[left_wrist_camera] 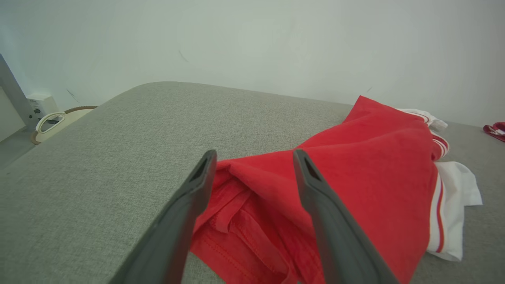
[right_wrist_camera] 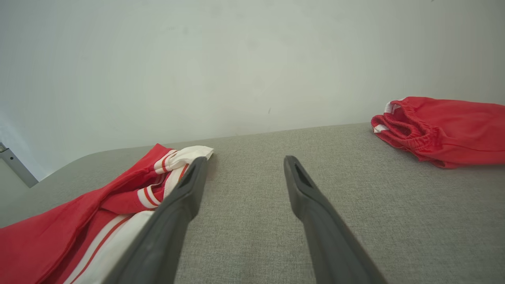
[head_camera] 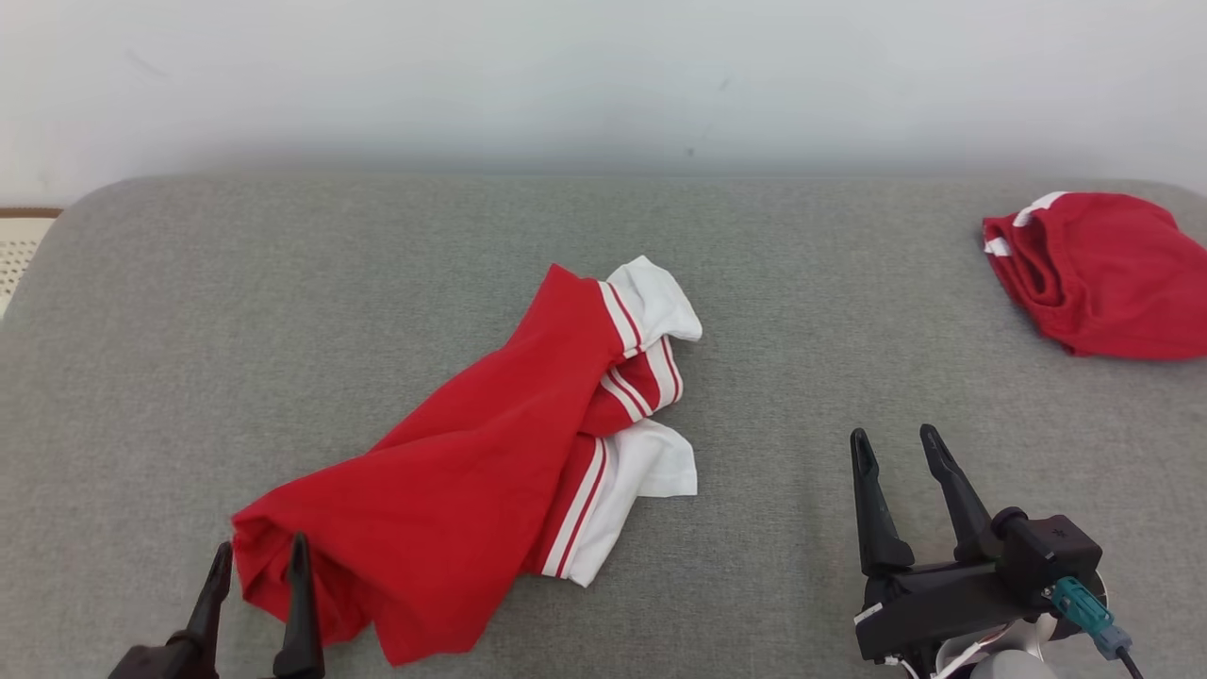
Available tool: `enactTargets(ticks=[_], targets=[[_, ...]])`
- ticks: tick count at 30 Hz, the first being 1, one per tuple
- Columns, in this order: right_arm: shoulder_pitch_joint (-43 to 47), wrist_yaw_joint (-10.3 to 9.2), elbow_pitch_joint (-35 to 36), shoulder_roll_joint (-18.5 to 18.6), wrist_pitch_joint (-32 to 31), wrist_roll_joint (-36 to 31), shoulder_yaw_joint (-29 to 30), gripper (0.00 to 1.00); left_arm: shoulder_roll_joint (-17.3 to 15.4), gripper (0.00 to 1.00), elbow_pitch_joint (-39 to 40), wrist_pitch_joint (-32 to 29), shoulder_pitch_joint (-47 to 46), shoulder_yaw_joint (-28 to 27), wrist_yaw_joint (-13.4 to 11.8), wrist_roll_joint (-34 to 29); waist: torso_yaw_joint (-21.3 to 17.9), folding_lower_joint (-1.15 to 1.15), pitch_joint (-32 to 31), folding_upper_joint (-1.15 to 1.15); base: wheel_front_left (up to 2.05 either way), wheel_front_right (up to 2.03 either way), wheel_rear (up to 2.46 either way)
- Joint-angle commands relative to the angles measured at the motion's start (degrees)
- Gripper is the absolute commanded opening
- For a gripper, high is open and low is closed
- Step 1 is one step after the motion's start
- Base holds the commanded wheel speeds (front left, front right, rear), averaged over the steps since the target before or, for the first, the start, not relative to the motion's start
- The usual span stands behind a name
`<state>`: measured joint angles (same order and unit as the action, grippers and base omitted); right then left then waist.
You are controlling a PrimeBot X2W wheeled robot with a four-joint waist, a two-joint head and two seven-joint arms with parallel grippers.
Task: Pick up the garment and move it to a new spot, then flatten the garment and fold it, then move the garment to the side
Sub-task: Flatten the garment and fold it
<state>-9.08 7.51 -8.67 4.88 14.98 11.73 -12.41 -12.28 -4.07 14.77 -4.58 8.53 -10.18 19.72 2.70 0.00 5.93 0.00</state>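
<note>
Red with white-striped trim, your garment [head_camera: 471,462] lies crumpled in the middle of the grey surface [head_camera: 283,283]. Your left gripper [head_camera: 261,556] has its fingers apart at the garment's near end. Your right gripper [head_camera: 894,441] has its fingers apart over bare fabric to the garment's right.

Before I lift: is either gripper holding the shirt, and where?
Nothing is held: left gripper open at the bunched red end of the shirt; right gripper open, clear of it.

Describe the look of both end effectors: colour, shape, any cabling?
Left end effector and right end effector each have two long, dark, tapering fingers with slotted tips. The right one's black blocky base carries a teal connector with a dark cable.
</note>
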Motion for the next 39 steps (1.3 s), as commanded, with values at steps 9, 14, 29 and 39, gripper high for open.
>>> enactTargets(ticks=[9,14,29,39], targets=[[-0.21,-0.04,-1.26,0.51,0.26,0.56,-0.86,1.00,2.21,1.00,1.30,0.50,2.57,-1.13,0.94,-0.80,2.49,0.00,0.51,0.00,0.00,0.00,0.00],[-1.15,-0.04,-4.76,1.29,-0.06,1.94,-3.71,1.00,3.71,1.00,3.88,0.52,1.29,-2.65,2.10,-3.14,3.39,0.00,0.65,0.00,0.00,0.00,0.00],[-13.94,-0.04,-19.69,6.16,-8.35,9.65,-19.45,1.00,8.23,1.00,3.97,0.52,-0.28,-5.21,5.87,-6.83,6.91,0.00,1.21,0.00,0.00,0.00,0.00],[-22.10,-0.04,-32.24,6.81,-10.35,15.48,-26.54,0.61,9.21,1.00,2.70,0.52,-1.40,-4.69,7.49,-6.98,10.42,0.00,1.97,0.00,0.00,0.00,0.00]])
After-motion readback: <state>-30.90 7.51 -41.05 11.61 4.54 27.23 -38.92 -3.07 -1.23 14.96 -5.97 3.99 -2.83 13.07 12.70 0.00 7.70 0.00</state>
